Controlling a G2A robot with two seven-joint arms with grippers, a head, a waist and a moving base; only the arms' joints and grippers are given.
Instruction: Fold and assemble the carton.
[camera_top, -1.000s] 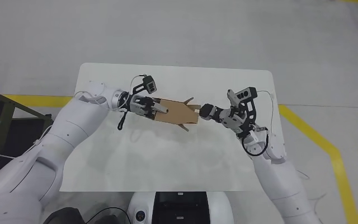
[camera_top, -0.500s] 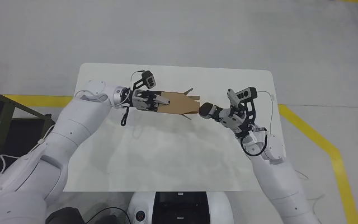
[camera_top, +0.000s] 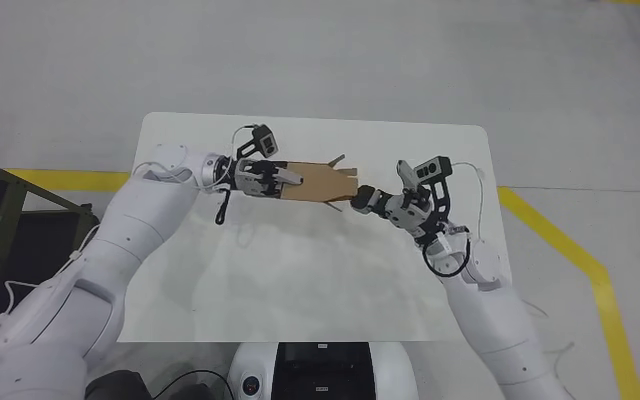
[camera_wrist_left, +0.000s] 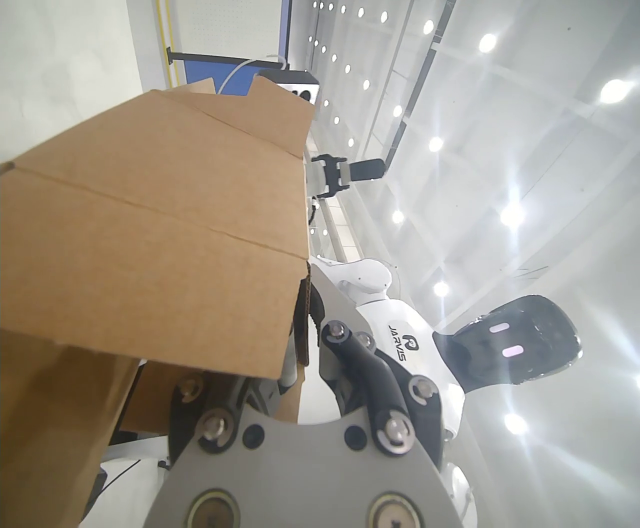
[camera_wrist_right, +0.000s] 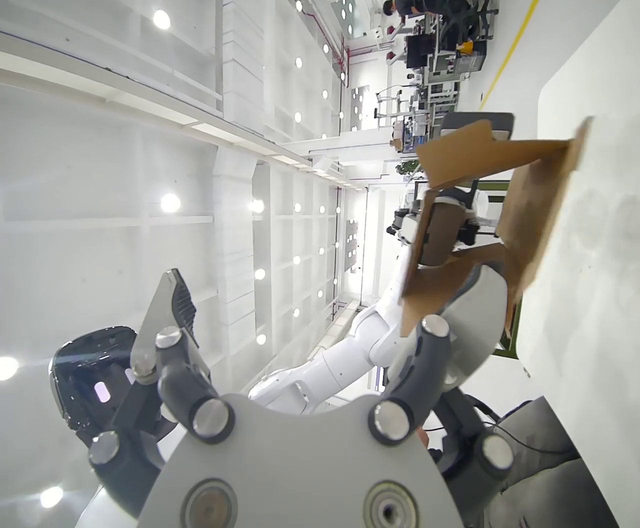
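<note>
An opened-out brown carton (camera_top: 315, 183) is held above the white table (camera_top: 300, 290), lying roughly level with loose flaps at its right end. My left gripper (camera_top: 272, 178) is shut on the carton's left end. In the left wrist view the cardboard (camera_wrist_left: 150, 225) lies right over that gripper (camera_wrist_left: 300, 350). My right gripper (camera_top: 360, 197) is at the carton's right end, just below the flaps. In the right wrist view its fingers (camera_wrist_right: 170, 295) are spread wide around nothing, and one carton flap (camera_wrist_right: 450, 280) hangs close by the other finger.
The table's front half (camera_top: 280, 300) is bare. Yellow floor tape (camera_top: 560, 240) runs past both sides of the table, and a dark frame (camera_top: 20, 200) stands off its left edge.
My left gripper has carried the carton toward the far edge and levelled it. The right gripper has edged left, closer to the carton's flap end.
</note>
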